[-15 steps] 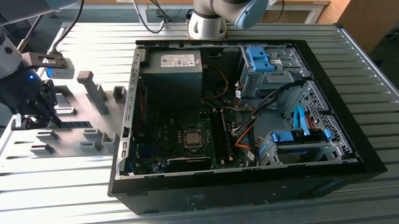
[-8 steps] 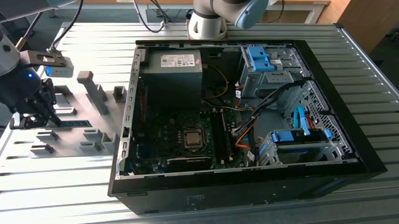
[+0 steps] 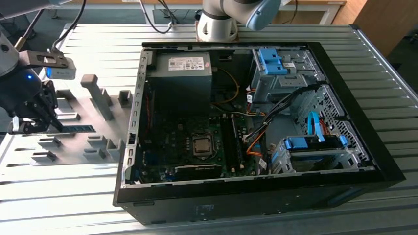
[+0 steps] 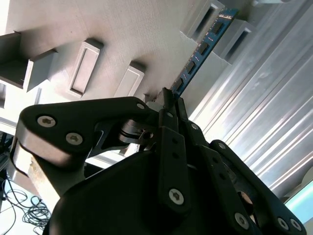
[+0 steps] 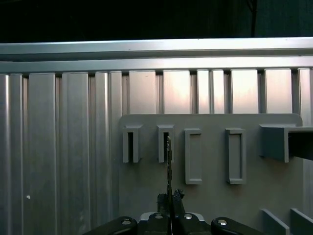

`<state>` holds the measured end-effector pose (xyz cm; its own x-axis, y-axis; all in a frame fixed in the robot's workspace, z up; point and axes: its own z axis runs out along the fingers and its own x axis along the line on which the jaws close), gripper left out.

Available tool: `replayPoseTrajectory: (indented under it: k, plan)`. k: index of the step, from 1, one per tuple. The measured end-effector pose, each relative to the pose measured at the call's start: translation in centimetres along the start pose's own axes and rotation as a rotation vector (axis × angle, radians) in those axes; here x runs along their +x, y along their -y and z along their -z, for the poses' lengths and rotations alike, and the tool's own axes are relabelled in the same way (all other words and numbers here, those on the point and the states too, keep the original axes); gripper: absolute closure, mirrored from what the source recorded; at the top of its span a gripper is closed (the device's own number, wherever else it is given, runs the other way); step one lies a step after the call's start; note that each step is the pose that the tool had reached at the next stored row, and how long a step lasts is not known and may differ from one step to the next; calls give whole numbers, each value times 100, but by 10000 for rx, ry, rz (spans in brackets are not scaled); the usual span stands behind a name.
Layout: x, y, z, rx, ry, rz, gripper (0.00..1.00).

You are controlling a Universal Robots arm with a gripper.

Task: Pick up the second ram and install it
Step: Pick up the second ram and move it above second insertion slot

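The black pincer (image 4: pixel 168 99) is clamped on the near end of the long, thin blue circuit-board ram (image 4: pixel 201 48), whose far end is free in the air above the grey holder plate (image 4: pixel 198 22). It looks light, stiff and probably fragile: grip the edges, not the chips.

A: Second ram (image 4: pixel 201 46): blue board, row of black chips. Gripper (image 4: pixel 168 100)?
B: Matte black, silver screw heads. Holder plate (image 5: pixel 210 196) flat pale grey, blocks (image 5: pixel 193 156) same grey.
A: Table (image 3: pixel 65 196): silver, ribbed in parallel stripes.
B: Computer case (image 3: pixel 261 205) black; drive brackets (image 3: pixel 271 61) bright blue; cables (image 3: pixel 225 85) orange; flat cable (image 3: pixel 318 127) light blue; power supply (image 3: pixel 179 83) dark with white label.
A: Arm (image 3: pixel 219 22) beyond it: silver-grey with pale blue caps
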<state>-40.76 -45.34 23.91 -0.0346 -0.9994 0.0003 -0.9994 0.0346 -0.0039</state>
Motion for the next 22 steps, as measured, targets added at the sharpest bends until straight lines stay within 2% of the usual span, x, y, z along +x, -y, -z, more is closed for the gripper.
replayPoseTrajectory:
  k: [22]
  plan:
    - [0,1,177,0,0,0,86]
